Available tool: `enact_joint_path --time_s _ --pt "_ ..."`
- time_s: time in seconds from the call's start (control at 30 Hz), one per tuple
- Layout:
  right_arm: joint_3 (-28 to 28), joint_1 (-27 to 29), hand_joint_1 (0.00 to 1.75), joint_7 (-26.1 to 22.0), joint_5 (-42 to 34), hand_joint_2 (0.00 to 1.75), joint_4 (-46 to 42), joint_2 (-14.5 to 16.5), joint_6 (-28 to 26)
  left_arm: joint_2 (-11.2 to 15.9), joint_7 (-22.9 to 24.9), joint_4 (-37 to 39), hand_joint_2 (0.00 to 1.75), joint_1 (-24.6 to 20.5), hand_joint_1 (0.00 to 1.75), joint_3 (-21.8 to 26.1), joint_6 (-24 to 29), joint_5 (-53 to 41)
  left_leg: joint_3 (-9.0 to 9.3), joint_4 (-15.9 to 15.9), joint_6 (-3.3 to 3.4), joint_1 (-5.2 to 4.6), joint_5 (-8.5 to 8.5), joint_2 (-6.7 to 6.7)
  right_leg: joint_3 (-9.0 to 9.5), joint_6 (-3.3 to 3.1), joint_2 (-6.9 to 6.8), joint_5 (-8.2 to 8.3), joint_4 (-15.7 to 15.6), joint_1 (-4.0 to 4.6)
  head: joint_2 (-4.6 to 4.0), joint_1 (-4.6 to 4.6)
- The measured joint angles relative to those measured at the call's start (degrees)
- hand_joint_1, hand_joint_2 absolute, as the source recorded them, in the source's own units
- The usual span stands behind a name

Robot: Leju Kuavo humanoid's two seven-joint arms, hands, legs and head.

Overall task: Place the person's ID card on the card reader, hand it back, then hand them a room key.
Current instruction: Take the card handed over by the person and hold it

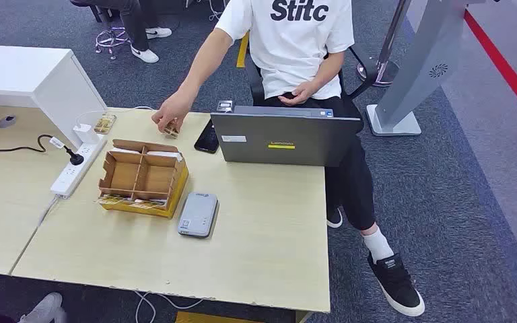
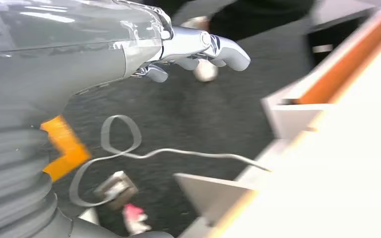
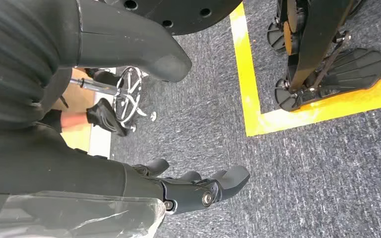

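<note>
Both your hands hang empty, left hand and right hand, fingers loosely spread; card reader lies on the table, well apart from them.

Left hand: glossy silver-grey fingers with a round screw at the knuckle, clear plastic film over the smooth grey wrist shell behind, ribbed grey cover further back. Right hand: matte black fingers, small silver screws beside the knuckles, same clear film behind, black ribbed cover beyond.
</note>
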Motion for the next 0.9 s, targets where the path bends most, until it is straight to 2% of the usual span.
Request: enact_joint_path --time_s 0.17,0.5,0.7,0.9 --pt "0.0 -0.16 0.0 0.64 0.25 1.75 0.15 0.01 -0.04 -0.27 -1.06 -6.32 1.75 0.73 0.0 -2.82 2.69 -4.47 0.0 0.0 0.0 0.0 0.0 0.0 0.0 0.0 0.0 0.0 0.0 0.0 0.0 0.01" --pt "0.0 -0.52 0.0 2.07 1.47 1.75 0.46 0.02 0.08 0.66 -2.54 -18.36 1.75 0.73 0.0 -11.73 8.58 -21.01 0.02 0.01 0.0 0.0 0.01 0.0 0.01 -0.01 0.01 0.01 0.0 0.0 0.0 0.01" --pt "0.01 -0.86 0.0 2.84 2.31 1.75 0.64 0.04 0.3 2.66 -2.36 -22.86 1.75 -0.66 0.0 -17.24 11.37 -31.44 0.03 0.01 0.0 0.0 0.01 0.0 0.0 -0.01 0.01 0.01 0.0 0.0 0.0 0.01" --pt "0.04 -1.14 0.0 3.19 2.99 1.75 0.69 0.07 0.53 5.45 1.47 -23.21 1.75 -4.51 0.0 -21.29 11.81 -40.83 0.05 0.02 0.01 0.0 0.04 0.01 0.0 -0.04 0.03 0.04 0.0 0.0 0.0 0.01"
